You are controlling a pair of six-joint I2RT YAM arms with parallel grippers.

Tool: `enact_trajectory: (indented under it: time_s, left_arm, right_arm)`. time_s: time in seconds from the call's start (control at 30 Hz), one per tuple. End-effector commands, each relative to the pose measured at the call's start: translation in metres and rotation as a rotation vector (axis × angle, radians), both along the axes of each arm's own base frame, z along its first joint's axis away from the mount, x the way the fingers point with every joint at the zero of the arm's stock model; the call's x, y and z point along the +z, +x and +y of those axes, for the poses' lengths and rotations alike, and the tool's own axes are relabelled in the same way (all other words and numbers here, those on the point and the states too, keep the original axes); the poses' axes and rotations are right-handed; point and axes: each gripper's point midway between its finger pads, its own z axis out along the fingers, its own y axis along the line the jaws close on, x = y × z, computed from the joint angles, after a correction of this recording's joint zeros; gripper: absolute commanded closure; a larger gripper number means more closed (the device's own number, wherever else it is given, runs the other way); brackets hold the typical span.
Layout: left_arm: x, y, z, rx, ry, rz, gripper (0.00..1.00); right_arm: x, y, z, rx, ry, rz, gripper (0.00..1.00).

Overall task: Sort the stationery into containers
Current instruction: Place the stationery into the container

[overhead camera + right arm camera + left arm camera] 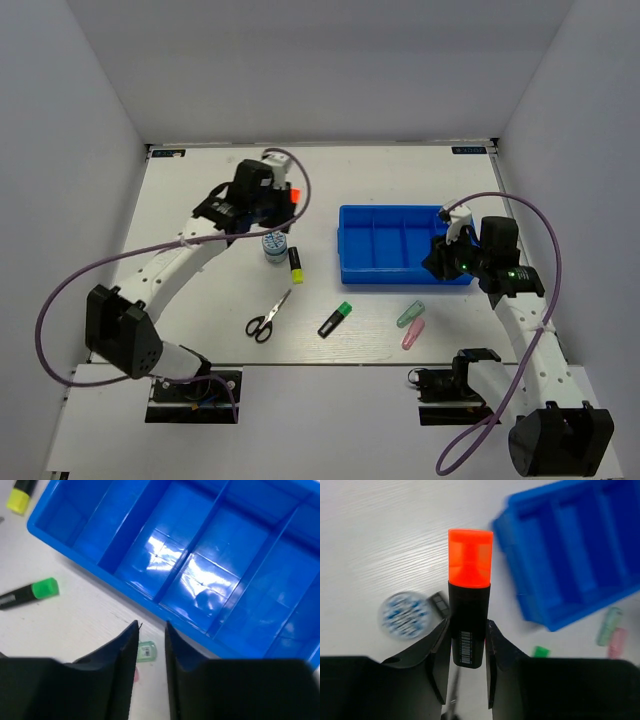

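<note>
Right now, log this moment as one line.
left tool: holding orange highlighter | right tool: open, empty, at edge of blue bin

Left wrist view: blue bin (535, 605) blurred, running off the top and right edges. Round disc (404, 615) smeared; its print I cannot read. Green marker (540, 651) shows only a corner above the body of my left gripper (468, 626). Right wrist view: yellow marker (19, 499) cut by the top-left corner. Pale green piece (146, 651) half hidden behind my right gripper (151, 626); pink piece (134, 674) a mere sliver there.
</note>
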Motion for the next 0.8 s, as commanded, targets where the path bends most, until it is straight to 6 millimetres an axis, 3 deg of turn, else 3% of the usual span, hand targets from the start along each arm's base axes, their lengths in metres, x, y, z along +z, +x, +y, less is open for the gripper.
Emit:
enact_trajectory:
  time_s: [0.0,0.07,0.1,0.13,0.17,0.2,0.23,0.3,0.33,0.43,0.5,0.57,0.67,0.7,0.77]
  left_arm:
    - [0.003,-0.016,-0.082,-0.152,-0.142,0.071,1.00]
    - [0.014,-0.004,-0.111,-0.133,-0.197,0.077,1.00]
    - [0.013,-0.010,-0.127,-0.154,-0.203,0.084,1.00]
    - [-0.007,-0.006,-0.137,-0.143,-0.189,0.122,1.00]
    - [0.004,0.004,-0.146,-0.101,-0.229,0.103,1.00]
    - [0.002,0.000,-0.155,-0.104,-0.232,0.111,1.00]
    - [-0.017,0.005,-0.160,-0.078,-0.212,0.138,1.00]
    - [-0.015,0.008,-0.170,-0.045,-0.231,0.143,0.98]
    - [-0.025,0.011,-0.174,-0.030,-0.221,0.161,0.96]
    - [-0.037,0.006,-0.186,-0.034,-0.206,0.184,0.78]
    - [-0.042,0.007,-0.191,-0.036,-0.200,0.196,0.71]
    - [-0.051,0.008,-0.192,-0.033,-0.185,0.211,0.58]
    - [-0.050,0.010,-0.194,-0.024,-0.190,0.217,0.34]
    - [-0.048,0.010,-0.193,-0.022,-0.187,0.222,0.30]
    - [-0.045,0.010,-0.194,-0.023,-0.188,0.219,0.24]
  right_arm:
    - [0.004,0.008,-0.005,-0.054,-0.003,-0.009,0.73]
    - [0.004,0.011,-0.008,-0.073,-0.006,-0.018,0.97]
    - [0.002,0.010,-0.009,-0.084,-0.010,-0.009,0.97]
    - [0.002,0.012,-0.011,-0.093,-0.015,-0.018,0.97]
    - [0.001,0.012,-0.012,-0.102,-0.017,-0.015,0.97]
    - [0.002,0.014,-0.015,-0.113,-0.026,-0.021,0.97]
    - [0.002,0.014,-0.015,-0.115,-0.027,-0.022,0.97]
    - [0.002,0.014,-0.016,-0.125,-0.032,-0.024,0.96]
    - [0.002,0.014,-0.017,-0.127,-0.034,-0.026,0.96]
    - [0.003,0.015,-0.017,-0.128,-0.031,-0.031,0.87]
    - [0.004,0.014,-0.016,-0.125,-0.031,-0.034,0.79]
    - [0.003,0.014,-0.016,-0.124,-0.033,-0.030,0.79]
    - [0.003,0.014,-0.016,-0.122,-0.035,-0.028,0.66]
    - [0.002,0.014,-0.018,-0.126,-0.035,-0.027,0.58]
    - [0.003,0.014,-0.016,-0.119,-0.034,-0.027,0.53]
